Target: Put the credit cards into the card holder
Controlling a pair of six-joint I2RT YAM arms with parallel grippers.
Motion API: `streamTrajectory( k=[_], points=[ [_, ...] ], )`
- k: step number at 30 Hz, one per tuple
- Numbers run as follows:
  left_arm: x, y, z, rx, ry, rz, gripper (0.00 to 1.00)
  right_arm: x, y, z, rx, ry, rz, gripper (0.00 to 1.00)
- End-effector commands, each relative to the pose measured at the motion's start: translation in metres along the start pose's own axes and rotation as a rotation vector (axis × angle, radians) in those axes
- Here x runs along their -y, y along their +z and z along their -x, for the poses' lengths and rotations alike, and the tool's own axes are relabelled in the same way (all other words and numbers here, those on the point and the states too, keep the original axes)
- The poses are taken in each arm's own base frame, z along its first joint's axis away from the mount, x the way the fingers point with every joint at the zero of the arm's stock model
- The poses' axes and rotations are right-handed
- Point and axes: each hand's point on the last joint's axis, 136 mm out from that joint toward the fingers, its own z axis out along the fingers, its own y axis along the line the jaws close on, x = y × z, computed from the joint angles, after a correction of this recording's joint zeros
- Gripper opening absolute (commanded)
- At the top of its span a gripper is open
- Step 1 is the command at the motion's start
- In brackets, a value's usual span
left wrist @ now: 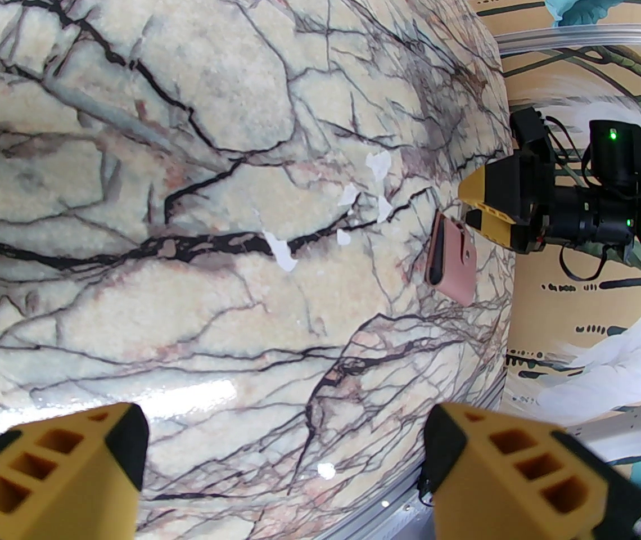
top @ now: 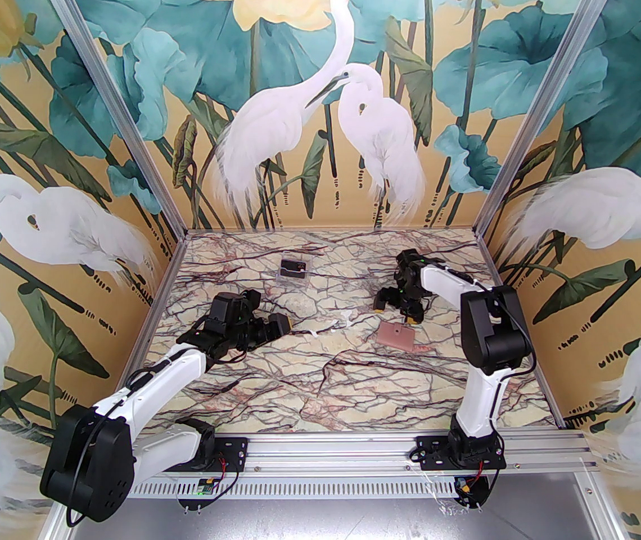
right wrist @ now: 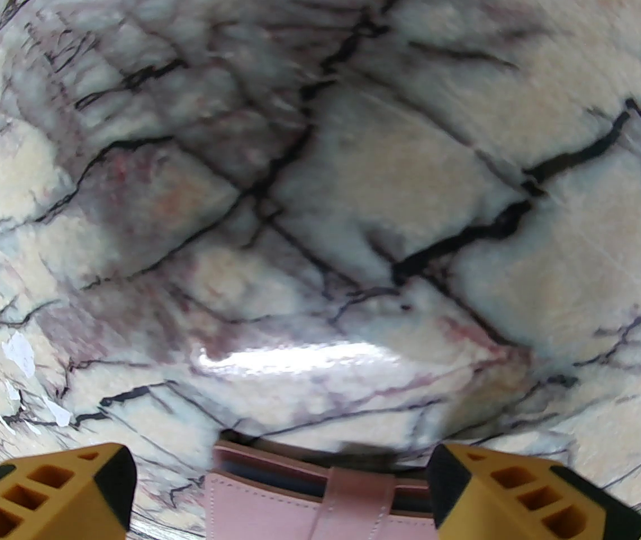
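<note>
Where the card holder [top: 396, 336] lies: flat on the tabletop [top: 320, 403], in the right half, a little nearer to the arms than the middle of the surface.
Card holder, state: closed, with the snap tab folded over its dusty pink face; from the right wrist a dark line and a little grey-blue show along its far edge.
Right tool [top: 396, 311]: it points down at the tabletop, just at the far edge of the card holder.
Right tool, opening: the two yellow fingers stand wide apart; it has hold of nothing. From its own camera the edge of the card holder lies in the gap. Whether a fingertip touches the holder I cannot tell.
Left tool [left wrist: 284, 448]: low over the left middle of the tabletop, turned toward the right side, well apart from the card holder.
Left tool, opening: wide open and empty; only bare marble pattern shows between its fingers.
Clear plastic box [top: 293, 269]: on the far part of the tabletop, near the middle, well apart from both tools. Something dark with a bit of red is inside, too small to tell what it is.
White patches [left wrist: 281, 251]: a few small ones on the tabletop, between the two tools.
</note>
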Motion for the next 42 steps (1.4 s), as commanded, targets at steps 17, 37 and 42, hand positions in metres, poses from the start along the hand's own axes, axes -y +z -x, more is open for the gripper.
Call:
streamTrajectory(
  k=[17, 37, 42],
  points=[
    [-0.002, 0.012, -0.021, -0.038, -0.01, -0.035, 0.86, -0.065, -0.013, -0.127, -0.065, -0.072, 0.207, 0.95],
    [0.01, 0.02, -0.031, -0.066, 0.007, -0.039, 0.84, 0.004, 0.002, -0.064, -0.014, 0.041, -0.014, 0.9],
    [0.01, 0.024, -0.033, -0.077, 0.005, -0.037, 0.84, -0.007, 0.009, -0.074, -0.057, 0.044, 0.038, 0.86]
  ],
)
